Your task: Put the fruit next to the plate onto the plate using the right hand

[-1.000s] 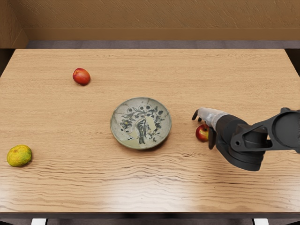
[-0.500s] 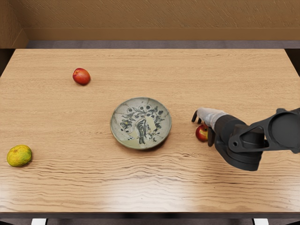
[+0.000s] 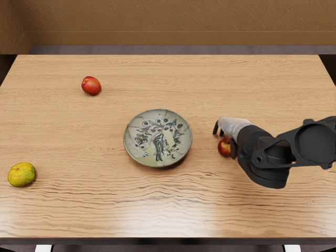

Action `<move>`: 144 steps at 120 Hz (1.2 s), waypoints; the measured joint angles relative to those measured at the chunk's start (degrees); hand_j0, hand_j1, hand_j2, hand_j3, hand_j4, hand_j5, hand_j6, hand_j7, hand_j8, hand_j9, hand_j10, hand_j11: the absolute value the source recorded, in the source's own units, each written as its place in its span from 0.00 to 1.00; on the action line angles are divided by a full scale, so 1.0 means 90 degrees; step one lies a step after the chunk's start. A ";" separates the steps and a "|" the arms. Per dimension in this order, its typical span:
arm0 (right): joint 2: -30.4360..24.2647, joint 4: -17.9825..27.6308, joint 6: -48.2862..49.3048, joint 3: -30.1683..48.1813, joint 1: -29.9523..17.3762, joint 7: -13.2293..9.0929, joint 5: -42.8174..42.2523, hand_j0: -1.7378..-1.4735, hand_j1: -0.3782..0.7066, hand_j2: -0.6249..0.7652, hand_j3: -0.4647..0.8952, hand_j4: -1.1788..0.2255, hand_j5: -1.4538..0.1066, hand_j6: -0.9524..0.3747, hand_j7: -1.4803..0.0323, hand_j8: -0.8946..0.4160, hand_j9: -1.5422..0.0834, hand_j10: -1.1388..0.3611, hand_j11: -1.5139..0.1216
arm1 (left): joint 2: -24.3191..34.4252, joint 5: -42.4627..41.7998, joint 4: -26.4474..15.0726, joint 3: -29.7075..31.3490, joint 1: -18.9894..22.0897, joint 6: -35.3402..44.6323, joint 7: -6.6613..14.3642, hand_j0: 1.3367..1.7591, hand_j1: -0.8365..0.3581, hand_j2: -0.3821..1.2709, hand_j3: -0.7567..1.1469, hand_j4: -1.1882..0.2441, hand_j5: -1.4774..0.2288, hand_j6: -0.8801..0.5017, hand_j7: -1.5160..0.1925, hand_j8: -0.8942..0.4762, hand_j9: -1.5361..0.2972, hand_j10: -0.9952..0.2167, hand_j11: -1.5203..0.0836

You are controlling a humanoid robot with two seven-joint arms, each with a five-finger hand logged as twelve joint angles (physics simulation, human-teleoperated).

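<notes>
a grey-green plate (image 3: 135,146) is patterned with dark birds and leaves; red apples (image 3: 224,148) (image 3: 91,85), a yellow-green fruit (image 3: 21,174).

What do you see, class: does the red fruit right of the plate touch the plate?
Apart. Head view shows bare table between the fruit and the plate.

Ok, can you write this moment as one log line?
right robot hand: at red fruit | fruit: on table, beside plate | grip: unclear | plate: no fruit yet
</notes>
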 joint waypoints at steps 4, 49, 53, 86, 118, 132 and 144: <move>0.0014 0.0002 0.0000 0.0000 0.0005 -0.0001 0.0002 0.30 0.45 0.41 0.34 0.56 0.61 0.44 0.61 0.39 0.62 0.50 0.62 | 0.0000 0.0000 0.0000 0.0000 0.0000 0.0000 0.0000 0.76 0.99 0.23 0.40 0.83 0.87 0.64 0.89 0.65 0.84 0.82 0.95; 0.0061 0.0016 0.0004 0.0000 0.0009 -0.0001 0.0030 0.31 0.54 0.39 0.34 0.50 0.53 0.37 0.56 0.32 0.56 0.44 0.54 | 0.0000 0.0000 -0.0002 0.0001 0.0000 0.0000 0.0000 0.76 0.99 0.23 0.40 0.83 0.87 0.64 0.89 0.65 0.84 0.82 0.95; 0.0061 0.0017 0.0005 0.0000 0.0009 -0.0001 0.0031 0.31 0.55 0.39 0.34 0.50 0.52 0.37 0.56 0.32 0.55 0.44 0.53 | 0.0000 0.0000 -0.0003 0.0002 0.0000 0.0000 0.0000 0.76 0.99 0.23 0.40 0.83 0.87 0.64 0.89 0.65 0.84 0.82 0.95; 0.0069 0.0018 0.0002 0.0001 -0.0013 -0.0006 0.0017 0.32 0.57 0.40 0.34 0.47 0.49 0.40 0.53 0.33 0.52 0.41 0.50 | 0.0000 0.0000 -0.0003 0.0000 0.0000 0.0000 0.0000 0.76 0.99 0.23 0.40 0.83 0.87 0.64 0.89 0.65 0.84 0.82 0.95; 0.0096 0.0016 0.0000 0.0001 -0.0033 -0.0021 -0.0007 0.36 0.62 0.45 0.34 0.44 0.45 0.44 0.48 0.37 0.47 0.38 0.46 | 0.0000 0.0001 0.0000 -0.0002 0.0000 0.0000 -0.0001 0.76 0.99 0.23 0.40 0.83 0.87 0.64 0.89 0.65 0.84 0.82 0.95; 0.0120 0.0015 -0.0022 -0.0009 -0.0036 -0.0018 0.0005 0.35 0.63 0.50 0.34 0.42 0.46 0.44 0.47 0.36 0.47 0.36 0.45 | 0.0000 0.0000 0.0001 -0.0003 0.0003 0.0000 0.0000 0.76 0.99 0.23 0.40 0.83 0.87 0.64 0.89 0.65 0.84 0.82 0.95; 0.0122 0.0016 -0.0017 -0.0010 -0.0032 -0.0010 0.0018 0.34 0.61 0.53 0.34 0.40 0.44 0.42 0.45 0.35 0.46 0.35 0.44 | 0.0000 0.0000 0.0001 -0.0001 0.0000 0.0000 0.0000 0.76 0.99 0.23 0.40 0.83 0.87 0.64 0.89 0.65 0.84 0.82 0.95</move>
